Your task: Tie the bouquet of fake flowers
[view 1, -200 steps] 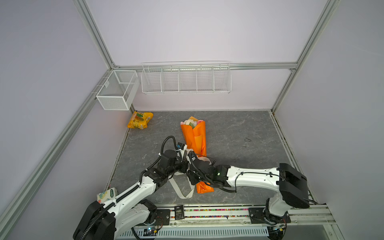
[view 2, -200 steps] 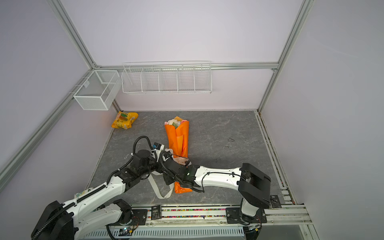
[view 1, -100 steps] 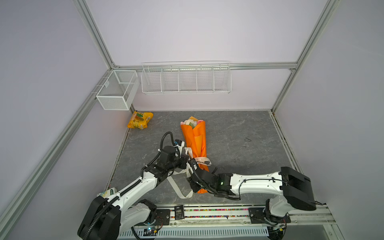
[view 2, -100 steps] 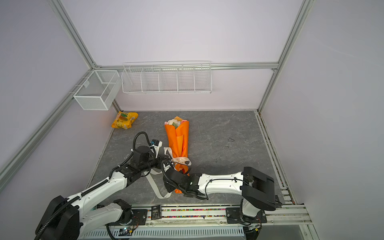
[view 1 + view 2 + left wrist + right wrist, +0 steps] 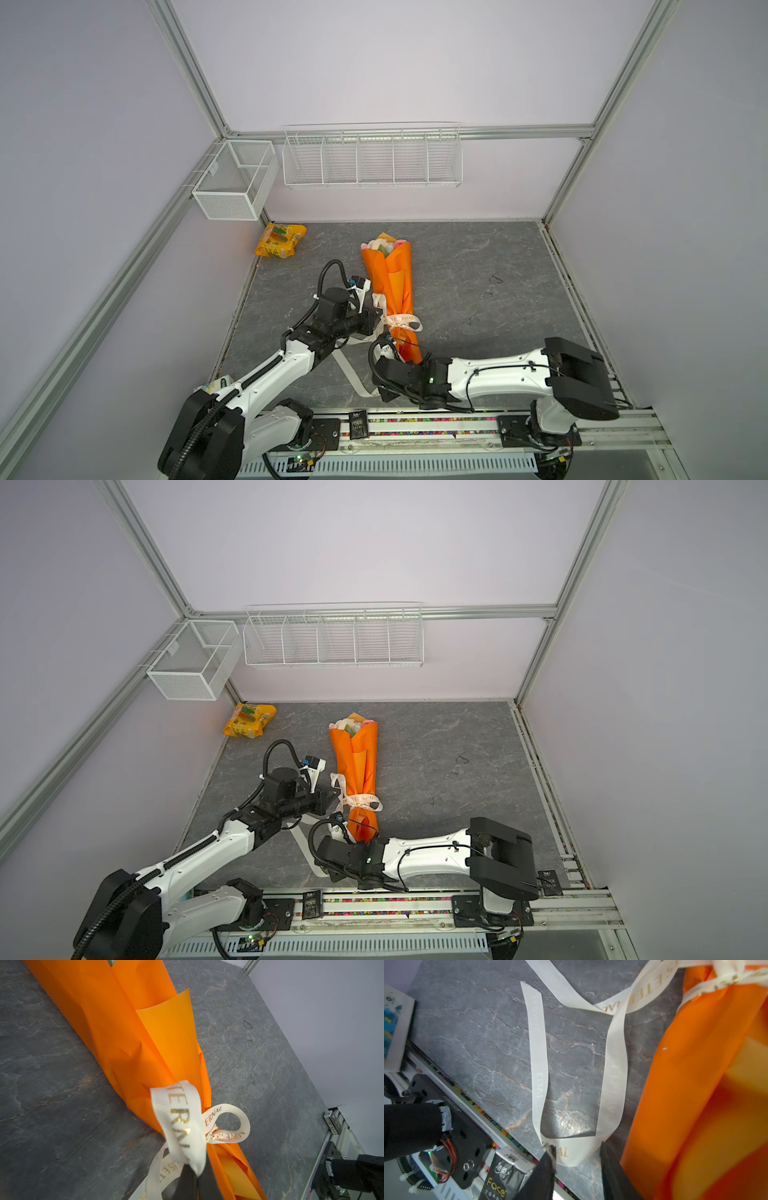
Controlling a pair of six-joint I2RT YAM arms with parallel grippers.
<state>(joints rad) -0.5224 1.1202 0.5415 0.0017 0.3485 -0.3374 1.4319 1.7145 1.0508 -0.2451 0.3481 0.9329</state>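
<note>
Left gripper (image 5: 197,1176) pinched shut on cream ribbon (image 5: 180,1118) loop, bouquet of fake flowers (image 5: 392,286) lying flat just ahead of its tips; right gripper (image 5: 577,1150) jaws apart, slack ribbon draped between them, bouquet's stem end just beside

The grey stone-pattern tabletop (image 5: 478,257) carries the orange-wrapped bouquet (image 5: 392,282), lying flat near the middle. A yellow snack packet (image 5: 279,240) lies in the far-left corner. A cream ribbon (image 5: 538,1064) tail lies near the front edge.
</note>
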